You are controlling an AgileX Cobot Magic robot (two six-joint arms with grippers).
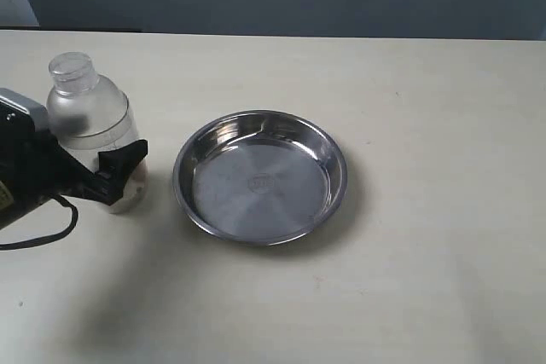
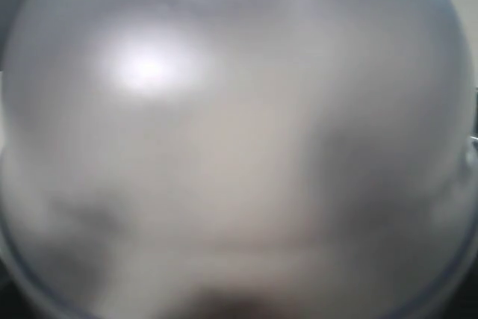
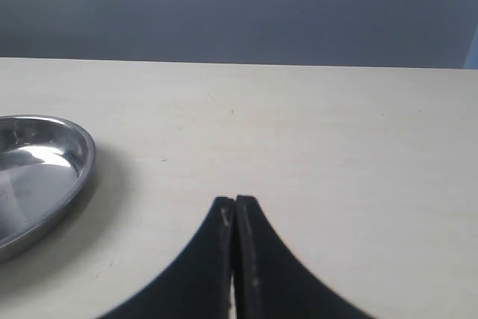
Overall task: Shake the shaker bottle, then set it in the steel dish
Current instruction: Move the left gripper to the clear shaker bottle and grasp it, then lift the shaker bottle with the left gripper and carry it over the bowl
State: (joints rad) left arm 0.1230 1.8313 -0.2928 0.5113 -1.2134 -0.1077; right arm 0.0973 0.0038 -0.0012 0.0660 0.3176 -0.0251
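Observation:
The shaker bottle [image 1: 90,125], frosted clear plastic with a domed top and round cap, stands upright on the table at the left, beside the steel dish [image 1: 260,176]. My left gripper [image 1: 115,155] reaches in from the left edge and is shut on the bottle's lower body. One black finger [image 1: 119,166] lies across its front; the other is hidden behind it. The bottle [image 2: 239,140] fills the whole left wrist view as a blur. The right gripper [image 3: 235,203] is shut with nothing in it, high over bare table, with the dish's rim [image 3: 75,169] off to one side.
The pale table [image 1: 426,253] stretches right of the dish and toward the front. A black cable [image 1: 51,232] hangs in a loop from my left gripper. A dark wall stands behind the far edge.

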